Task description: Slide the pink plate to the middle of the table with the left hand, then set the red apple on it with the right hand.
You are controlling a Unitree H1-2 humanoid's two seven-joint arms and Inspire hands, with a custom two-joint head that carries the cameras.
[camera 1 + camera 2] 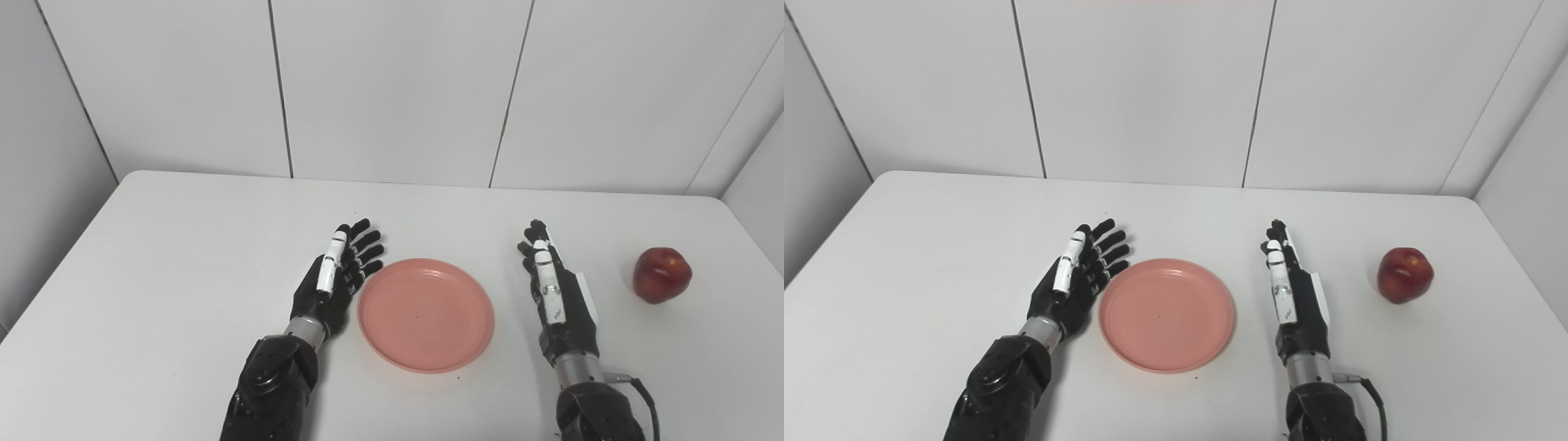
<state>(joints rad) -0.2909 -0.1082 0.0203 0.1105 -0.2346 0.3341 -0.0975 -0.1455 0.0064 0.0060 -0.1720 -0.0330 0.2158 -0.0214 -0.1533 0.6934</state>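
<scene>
Pink plate: lower centre of frame, flat on white surface, empty. Red apple: right of frame, well apart from plate. Left hand, fingers spread, just beside plate's left rim; right hand, fingers extended, holding nothing, between plate and apple.

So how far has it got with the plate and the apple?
The sliding part looks done: the pink plate lies empty near the middle of the table, with the open left hand right beside its rim. Nothing is being held now; the right hand is open too, between plate and red apple. Left to do: pick up the apple, which sits off to the right, and set it on the plate.
</scene>
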